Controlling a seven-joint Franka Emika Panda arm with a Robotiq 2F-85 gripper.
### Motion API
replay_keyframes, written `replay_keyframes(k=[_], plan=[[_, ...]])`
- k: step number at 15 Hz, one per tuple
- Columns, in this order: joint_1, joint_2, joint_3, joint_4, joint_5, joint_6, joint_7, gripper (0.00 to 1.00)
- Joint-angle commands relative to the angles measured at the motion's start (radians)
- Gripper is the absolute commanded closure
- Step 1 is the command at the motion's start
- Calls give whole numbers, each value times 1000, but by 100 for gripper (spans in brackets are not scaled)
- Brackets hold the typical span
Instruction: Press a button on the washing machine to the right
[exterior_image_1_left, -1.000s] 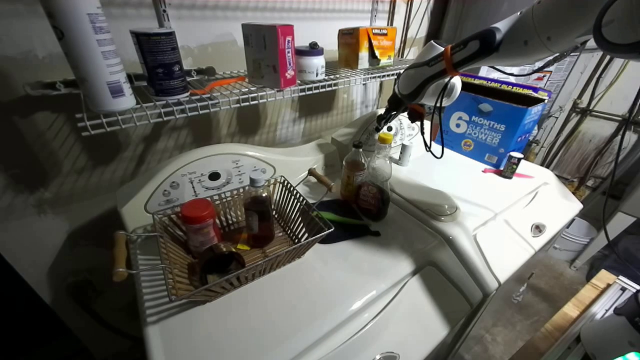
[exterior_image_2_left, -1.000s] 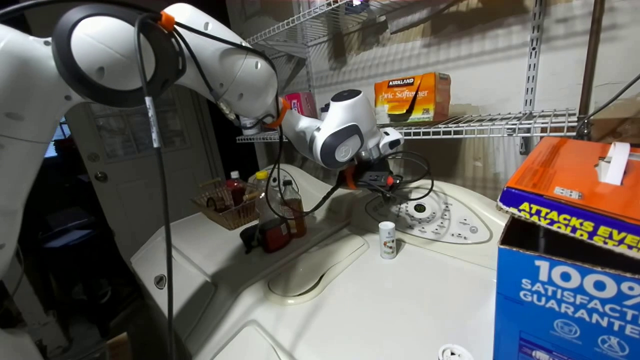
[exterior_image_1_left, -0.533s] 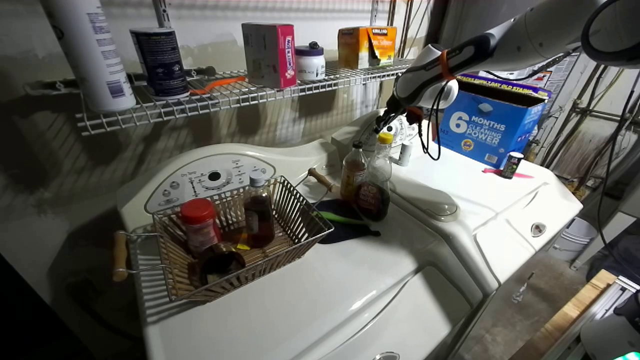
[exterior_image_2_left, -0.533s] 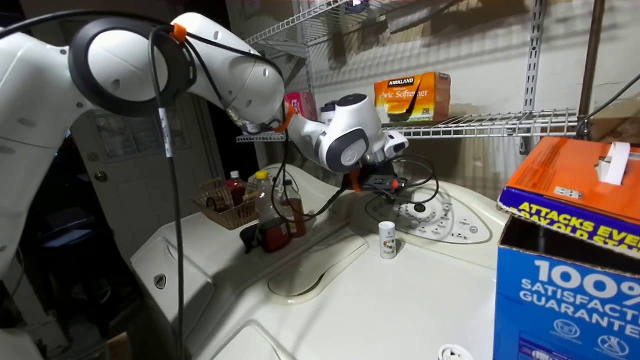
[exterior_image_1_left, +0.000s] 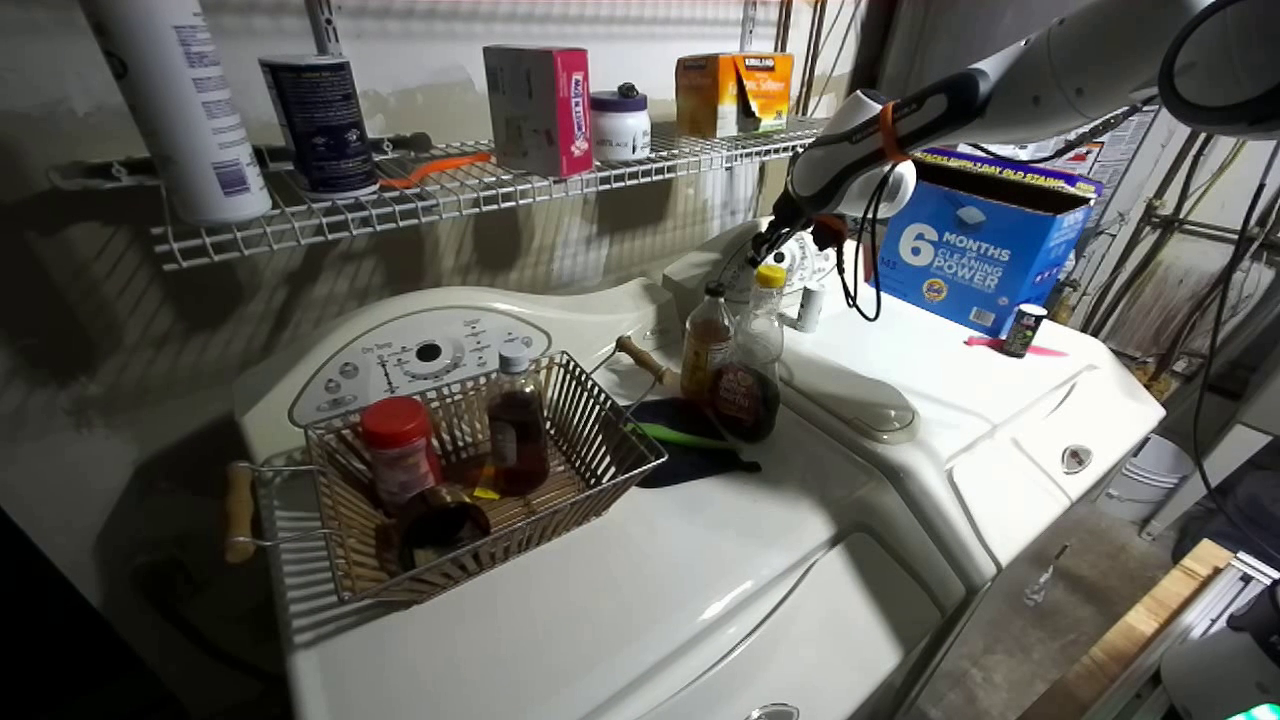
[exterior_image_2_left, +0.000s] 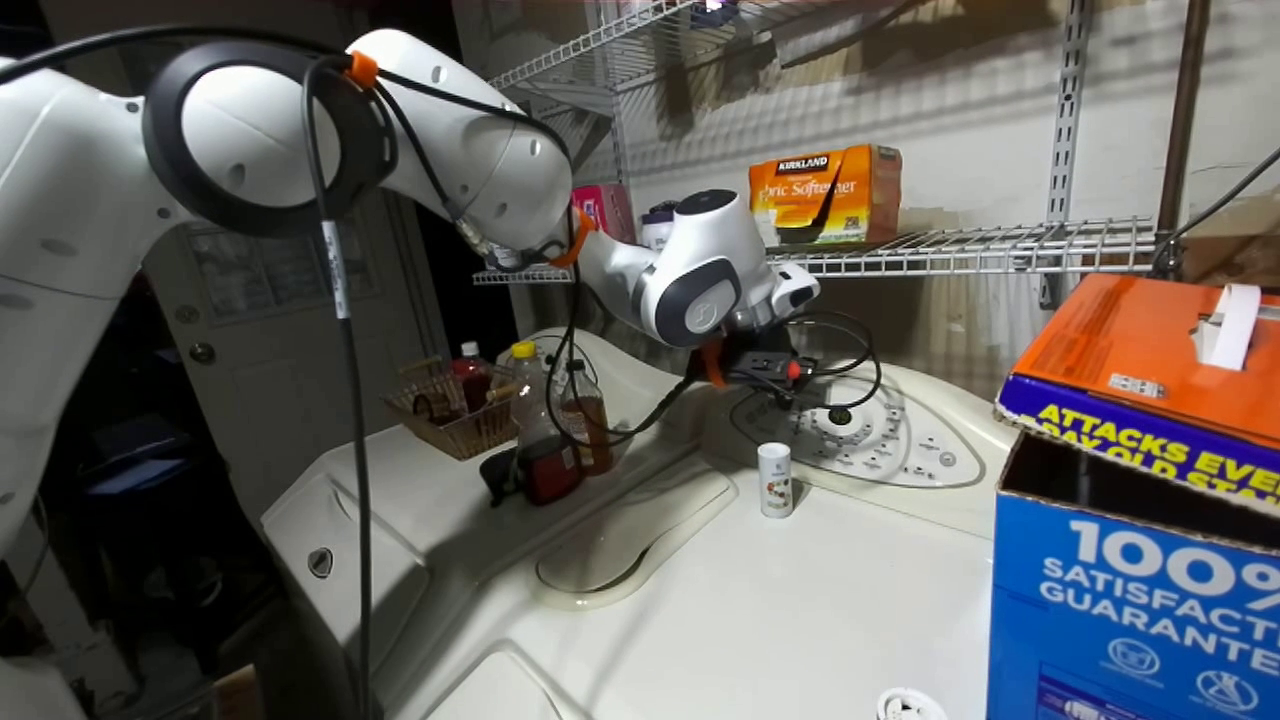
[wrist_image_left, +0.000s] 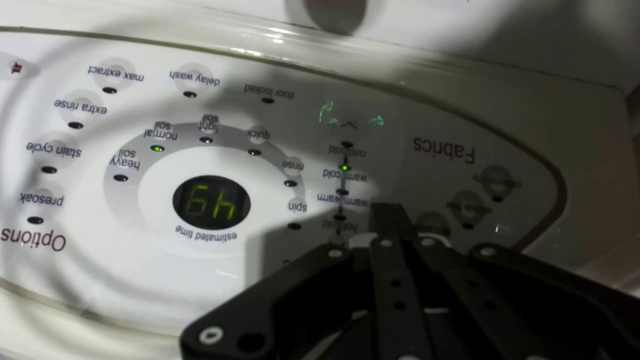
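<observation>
The washing machine (exterior_image_2_left: 820, 600) is white, with a smooth top and a rounded console (exterior_image_2_left: 880, 440) at its back; it also shows in an exterior view (exterior_image_1_left: 900, 365). In the wrist view the console (wrist_image_left: 215, 280) appears upside down, with a lit green display (wrist_image_left: 211, 202) and green lights by "normal soil" and "warm cold". My gripper (wrist_image_left: 390, 215) is shut and empty, its tips over the console between the temperature column (wrist_image_left: 342, 192) and the Fabrics buttons (wrist_image_left: 470, 205). Its tips hide some markings; contact cannot be told. My gripper also shows in both exterior views (exterior_image_1_left: 763, 248) (exterior_image_2_left: 782, 395).
A white shaker (exterior_image_2_left: 775, 480) stands before the console. Two bottles (exterior_image_1_left: 708, 340) (exterior_image_1_left: 748, 400) and a wire basket (exterior_image_1_left: 560, 490) stand on the neighbouring dryer (exterior_image_1_left: 720, 560). A blue box (exterior_image_1_left: 980, 240) stands on the washing machine. A wire shelf (exterior_image_1_left: 440, 190) hangs above.
Over the last second my arm and gripper have moved slightly right and down in an exterior view. In the last half second they have barely moved. The gripper stays over the console.
</observation>
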Motion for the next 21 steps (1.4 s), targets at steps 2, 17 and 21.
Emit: replay_keyframes(k=[2, 17, 21], plan=[[39, 57, -38, 84, -61, -17, 79, 100], [131, 71, -135, 155, -112, -226, 348, 100], [77, -53, -102, 17, -97, -245, 205, 100]])
